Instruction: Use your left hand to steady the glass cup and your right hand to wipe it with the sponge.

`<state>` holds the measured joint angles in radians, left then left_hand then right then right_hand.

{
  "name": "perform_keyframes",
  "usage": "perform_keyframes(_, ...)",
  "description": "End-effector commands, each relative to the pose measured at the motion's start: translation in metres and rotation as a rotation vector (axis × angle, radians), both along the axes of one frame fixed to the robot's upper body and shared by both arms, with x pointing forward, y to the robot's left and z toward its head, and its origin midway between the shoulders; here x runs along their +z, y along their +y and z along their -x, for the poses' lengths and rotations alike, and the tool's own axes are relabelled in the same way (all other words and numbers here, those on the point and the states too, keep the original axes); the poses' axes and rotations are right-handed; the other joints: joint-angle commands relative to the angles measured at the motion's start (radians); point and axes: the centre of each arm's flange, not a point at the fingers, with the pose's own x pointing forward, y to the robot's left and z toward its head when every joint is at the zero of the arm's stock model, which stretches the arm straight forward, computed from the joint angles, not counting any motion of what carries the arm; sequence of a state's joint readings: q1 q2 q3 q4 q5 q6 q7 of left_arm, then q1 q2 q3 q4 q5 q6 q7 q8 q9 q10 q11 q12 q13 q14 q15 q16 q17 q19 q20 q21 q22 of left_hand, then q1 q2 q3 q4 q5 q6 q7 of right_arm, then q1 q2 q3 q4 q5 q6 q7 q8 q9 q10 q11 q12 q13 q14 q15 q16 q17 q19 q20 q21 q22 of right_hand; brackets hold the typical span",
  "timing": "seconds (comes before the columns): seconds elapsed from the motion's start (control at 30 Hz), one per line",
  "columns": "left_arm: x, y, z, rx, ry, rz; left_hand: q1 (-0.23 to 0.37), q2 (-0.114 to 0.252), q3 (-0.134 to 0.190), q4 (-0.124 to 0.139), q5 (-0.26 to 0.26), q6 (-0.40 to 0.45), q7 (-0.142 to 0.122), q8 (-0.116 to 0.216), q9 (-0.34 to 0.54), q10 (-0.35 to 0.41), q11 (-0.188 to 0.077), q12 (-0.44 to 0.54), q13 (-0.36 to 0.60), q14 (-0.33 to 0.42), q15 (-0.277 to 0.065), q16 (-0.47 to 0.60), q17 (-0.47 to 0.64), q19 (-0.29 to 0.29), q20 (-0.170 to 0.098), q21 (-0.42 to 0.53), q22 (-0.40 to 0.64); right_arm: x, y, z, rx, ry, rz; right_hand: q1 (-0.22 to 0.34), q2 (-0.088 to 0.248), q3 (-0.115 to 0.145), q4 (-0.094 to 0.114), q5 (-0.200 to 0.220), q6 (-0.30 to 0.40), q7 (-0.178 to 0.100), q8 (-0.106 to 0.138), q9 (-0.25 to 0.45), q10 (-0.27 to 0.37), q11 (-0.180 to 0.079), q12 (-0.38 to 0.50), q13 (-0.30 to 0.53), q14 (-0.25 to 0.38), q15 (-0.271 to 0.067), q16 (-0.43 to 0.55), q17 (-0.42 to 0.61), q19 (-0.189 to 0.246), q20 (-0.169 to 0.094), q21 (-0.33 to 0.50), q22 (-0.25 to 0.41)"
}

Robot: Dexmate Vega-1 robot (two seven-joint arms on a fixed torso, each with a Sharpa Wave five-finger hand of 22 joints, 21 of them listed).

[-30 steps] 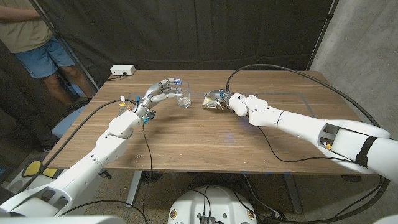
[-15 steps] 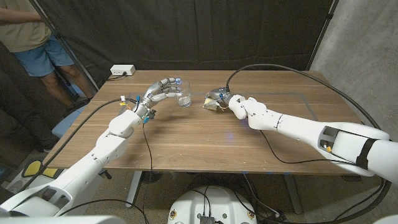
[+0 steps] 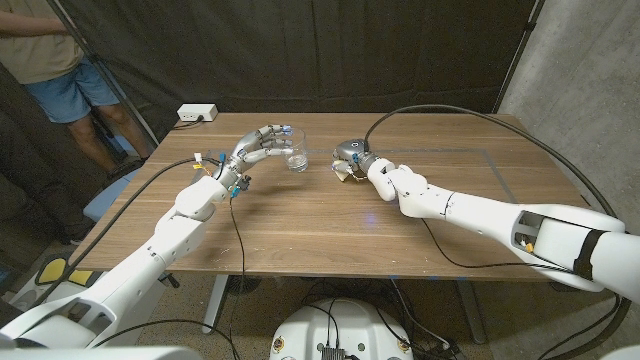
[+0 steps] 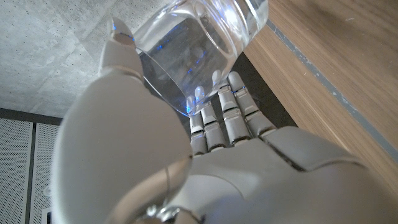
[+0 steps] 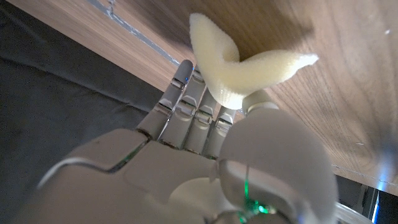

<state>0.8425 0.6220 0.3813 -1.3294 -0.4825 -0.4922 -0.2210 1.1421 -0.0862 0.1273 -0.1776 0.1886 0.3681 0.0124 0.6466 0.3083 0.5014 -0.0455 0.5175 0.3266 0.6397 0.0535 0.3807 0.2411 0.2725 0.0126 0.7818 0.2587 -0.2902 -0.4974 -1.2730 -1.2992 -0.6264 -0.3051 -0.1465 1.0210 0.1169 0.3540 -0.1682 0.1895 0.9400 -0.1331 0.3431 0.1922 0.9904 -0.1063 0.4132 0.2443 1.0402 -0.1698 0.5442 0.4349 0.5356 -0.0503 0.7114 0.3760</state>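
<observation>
The clear glass cup point(image 3: 296, 158) is held in the air above the wooden table point(image 3: 330, 230), left of the middle toward the far side. My left hand point(image 3: 260, 146) wraps it from the left, and in the left wrist view the fingers point(image 4: 231, 106) and thumb lie against the glass cup point(image 4: 193, 43). My right hand point(image 3: 353, 156) is a short way to the cup's right and holds a pale yellow sponge point(image 3: 343, 173). The right wrist view shows the bent sponge point(image 5: 239, 65) pinched between fingers point(image 5: 189, 102) and thumb, just over the wood. Sponge and cup stand apart.
A white box point(image 3: 196, 114) sits at the table's far left corner. Black cables run along both arms, with one looping over the table's far right point(image 3: 440, 112). A person point(image 3: 55, 60) stands beyond the table's left. A dark curtain hangs behind.
My right forearm has swung nearer the table's front and the wrist has turned, while the hand with the sponge stays about where it was. Left hand and cup have not moved.
</observation>
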Motion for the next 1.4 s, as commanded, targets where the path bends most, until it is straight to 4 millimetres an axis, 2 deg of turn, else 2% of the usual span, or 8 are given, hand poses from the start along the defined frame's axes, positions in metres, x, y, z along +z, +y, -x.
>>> perform_keyframes(0.03,0.002,-0.004,-0.002,-0.007,0.003,-0.006,0.18,0.222,0.062,0.052,0.008,0.068,-0.064,0.151,0.001,0.119,-0.106,0.037,0.109,0.147,-0.283,-0.007,0.328,-0.004,0.0,0.012,0.001,0.005,-0.014,0.015,0.076,-0.16,-0.204,0.062,0.018,-0.01,-0.001,-0.003,0.018,0.003,0.0,0.005,0.018,-0.002,-0.002,0.011,0.024,-0.069,0.02,0.029,0.017,-0.102,0.048,0.023)
perform_keyframes(0.1,0.003,-0.005,-0.002,-0.011,0.005,-0.007,0.178,0.222,0.062,0.053,0.007,0.068,-0.063,0.152,0.0,0.119,-0.106,0.037,0.109,0.148,-0.282,-0.008,0.329,-0.005,0.0,0.013,0.0,0.007,-0.018,0.017,0.084,-0.167,-0.263,0.07,0.018,-0.012,0.002,-0.004,-0.005,0.006,-0.013,0.005,0.002,0.004,-0.017,0.005,0.021,-0.069,0.019,0.035,0.021,-0.102,0.066,0.031)
perform_keyframes(0.23,0.003,-0.008,-0.003,-0.016,0.006,-0.01,0.177,0.222,0.063,0.053,0.008,0.068,-0.063,0.153,-0.002,0.12,-0.105,0.037,0.111,0.15,-0.283,-0.012,0.33,-0.006,0.0,0.017,-0.001,0.012,-0.027,0.021,0.091,-0.179,-0.37,0.078,0.021,-0.014,0.005,-0.005,-0.005,0.014,-0.018,0.004,0.007,0.013,-0.023,-0.001,0.024,-0.069,0.02,0.042,0.044,-0.102,0.093,0.039)
perform_keyframes(0.37,0.004,-0.01,-0.003,-0.019,0.007,-0.014,0.178,0.223,0.065,0.053,0.008,0.067,-0.063,0.154,-0.002,0.12,-0.105,0.037,0.112,0.15,-0.283,-0.015,0.333,-0.007,0.0,0.019,-0.001,0.013,-0.037,0.026,0.099,-0.191,-0.481,0.084,0.027,-0.017,0.011,-0.007,0.019,0.024,-0.014,0.004,0.028,0.015,-0.022,-0.004,0.042,-0.068,0.027,0.052,0.046,-0.102,0.115,0.048)
perform_keyframes(0.8,0.007,-0.018,-0.004,-0.028,-0.001,-0.015,0.179,0.224,0.069,0.052,0.009,0.068,-0.062,0.159,-0.005,0.121,-0.106,0.037,0.116,0.154,-0.283,-0.022,0.343,-0.011,-0.001,0.029,-0.005,0.01,-0.071,0.03,0.168,-0.025,-0.997,0.086,0.035,-0.022,0.019,-0.01,0.043,0.028,-0.013,0.005,0.056,0.021,-0.016,0.002,0.066,-0.067,0.034,0.064,0.043,-0.099,0.147,0.06)
perform_keyframes(0.9,0.008,-0.021,-0.004,-0.031,-0.003,-0.015,0.179,0.224,0.07,0.052,0.009,0.067,-0.062,0.16,-0.006,0.123,-0.107,0.038,0.117,0.156,-0.284,-0.023,0.345,-0.012,-0.001,0.031,-0.006,0.008,-0.077,0.032,0.176,0.006,-1.069,0.087,0.035,-0.023,0.02,-0.011,0.045,0.031,-0.014,0.005,0.06,0.023,-0.015,0.003,0.071,-0.067,0.037,0.067,0.04,-0.099,0.152,0.062)
perform_keyframes(1.2,0.01,-0.026,-0.003,-0.035,-0.009,-0.014,0.179,0.224,0.072,0.051,0.009,0.067,-0.063,0.164,-0.007,0.122,-0.106,0.037,0.12,0.158,-0.284,-0.028,0.354,-0.014,-0.001,0.039,-0.008,0.002,-0.088,0.039,0.225,0.134,-1.294,0.092,0.036,-0.024,0.02,-0.012,0.046,0.034,-0.016,0.006,0.067,0.026,-0.015,0.006,0.079,-0.067,0.04,0.074,0.038,-0.104,0.168,0.069)
perform_keyframes(1.4,0.011,-0.029,-0.003,-0.035,-0.013,-0.011,0.179,0.224,0.074,0.051,0.009,0.067,-0.063,0.166,-0.009,0.123,-0.106,0.037,0.122,0.16,-0.283,-0.032,0.359,-0.016,-0.001,0.044,-0.01,-0.001,-0.088,0.051,0.236,0.183,-1.398,0.093,0.036,-0.025,0.02,-0.013,0.048,0.036,-0.017,0.006,0.071,0.027,-0.014,0.008,0.081,-0.067,0.041,0.077,0.037,-0.104,0.177,0.072)
